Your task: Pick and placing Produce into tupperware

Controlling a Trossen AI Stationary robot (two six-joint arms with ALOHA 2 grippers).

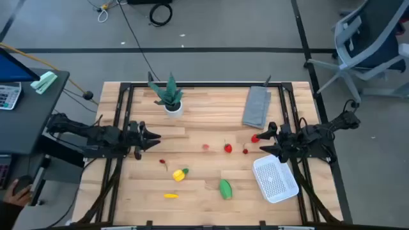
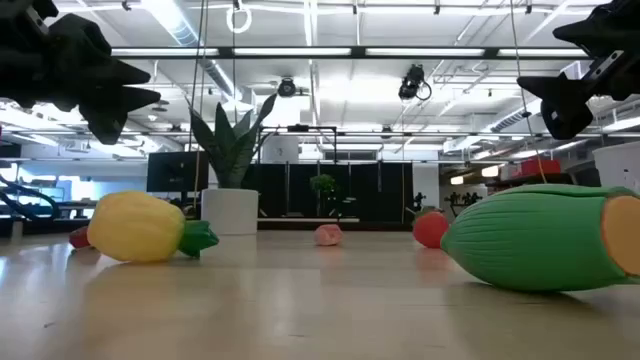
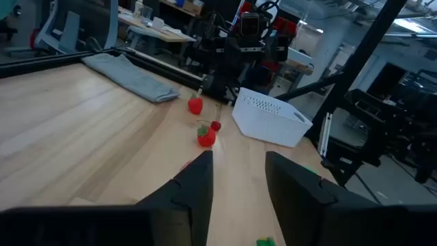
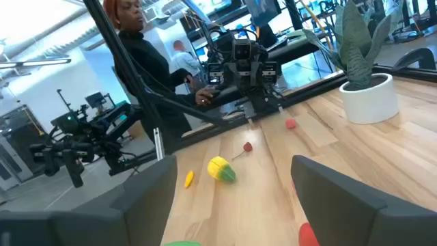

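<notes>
The produce lies scattered on the wooden table. Three red pieces [image 1: 228, 148] [image 1: 245, 151] [image 1: 255, 138] and a pinkish one [image 1: 206, 147] sit mid-table, with a tiny red one [image 1: 162, 161] farther left. Nearer are a yellow piece with a green end [image 1: 181, 174], a thin yellow-orange one [image 1: 170, 195] and a green oblong [image 1: 225, 189]. The white tupperware [image 1: 275, 179] rests flat at the near right. My left gripper [image 1: 156, 137] hangs open above the table's left. My right gripper [image 1: 263, 140] is open and raised, just right of a red piece.
A folded grey cloth [image 1: 257, 107] lies at the far right and a potted plant [image 1: 171, 99] stands at the far middle. Black frame rails run along the table's left, right and far edges. A person [image 4: 136, 41] sits beyond the left side, by a desk.
</notes>
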